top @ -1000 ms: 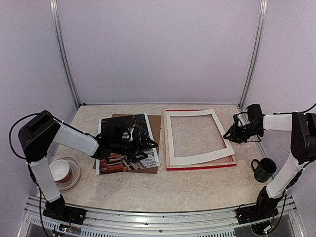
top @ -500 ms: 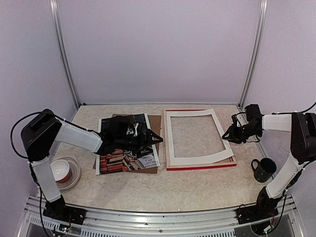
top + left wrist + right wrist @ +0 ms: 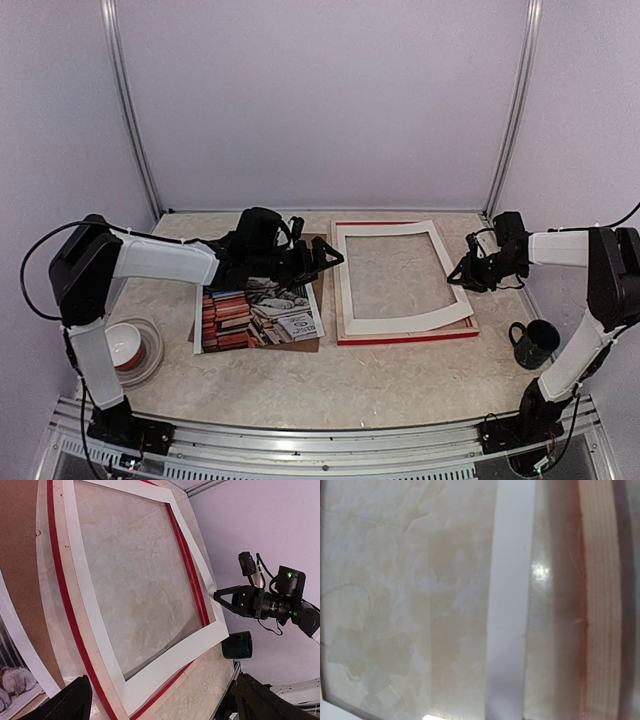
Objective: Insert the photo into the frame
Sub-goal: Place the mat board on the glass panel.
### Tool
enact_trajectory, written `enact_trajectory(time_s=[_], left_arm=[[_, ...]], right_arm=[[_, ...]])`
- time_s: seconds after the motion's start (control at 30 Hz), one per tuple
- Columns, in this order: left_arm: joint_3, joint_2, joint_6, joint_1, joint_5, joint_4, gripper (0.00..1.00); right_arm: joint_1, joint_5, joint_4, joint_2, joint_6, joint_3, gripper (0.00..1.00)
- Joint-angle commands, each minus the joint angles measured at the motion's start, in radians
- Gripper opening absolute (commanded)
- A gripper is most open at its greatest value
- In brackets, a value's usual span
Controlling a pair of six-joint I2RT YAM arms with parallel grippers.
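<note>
The left fingers (image 3: 75, 702) are spread wide and empty over the brown backing board (image 3: 20, 555). On it, left of centre, lies the photo (image 3: 262, 318). The frame (image 3: 405, 338) lies right of centre on the surface (image 3: 400, 390), with the white mat (image 3: 390, 322) askew on top. The right fingers (image 3: 464, 273) are at the mat's right edge, but whether they grip it cannot be told.

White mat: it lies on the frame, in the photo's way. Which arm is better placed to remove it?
Right. The right gripper is at the mat's right edge; the left gripper, jaws open, hovers past the frame's left side, over the brown board.
</note>
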Motion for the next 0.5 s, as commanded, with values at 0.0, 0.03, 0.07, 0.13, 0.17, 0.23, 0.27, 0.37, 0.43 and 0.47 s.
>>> enact_trajectory(time_s=[0.0,0.03,0.07,0.13,0.17,0.23,0.27,0.37,0.43,0.47], left_arm=[[0.079,0.042,0.065,-0.028,-0.062,-0.079,0.99],[0.105,0.050,0.074,-0.035,-0.064,-0.092,0.99],[0.131,0.068,0.083,-0.041,-0.070,-0.107,0.99],[0.181,0.101,0.093,-0.052,-0.072,-0.134,0.99],[0.203,0.116,0.095,-0.056,-0.071,-0.140,0.99],[0.246,0.158,0.104,-0.064,-0.081,-0.163,0.99],[0.270,0.173,0.110,-0.067,-0.094,-0.179,0.99],[0.345,0.228,0.150,-0.087,-0.144,-0.234,0.99],[0.385,0.261,0.176,-0.100,-0.179,-0.273,0.99],[0.401,0.277,0.190,-0.106,-0.204,-0.285,0.99]], right_arm=[[0.013,0.004,-0.016,0.013,-0.012,0.005,0.32],[0.012,0.003,-0.016,0.013,-0.012,0.006,0.32],[0.012,0.002,-0.015,0.013,-0.011,0.008,0.32],[0.013,0.001,-0.017,0.012,-0.011,0.008,0.32],[0.012,0.003,-0.016,0.011,-0.011,0.007,0.32],[0.012,0.004,-0.016,0.009,-0.012,0.007,0.33],[0.012,0.005,-0.016,0.009,-0.011,0.007,0.32],[0.012,0.003,-0.016,0.008,-0.010,0.005,0.33],[0.012,0.003,-0.016,0.007,-0.010,0.005,0.33],[0.013,0.003,-0.015,0.006,-0.010,0.003,0.33]])
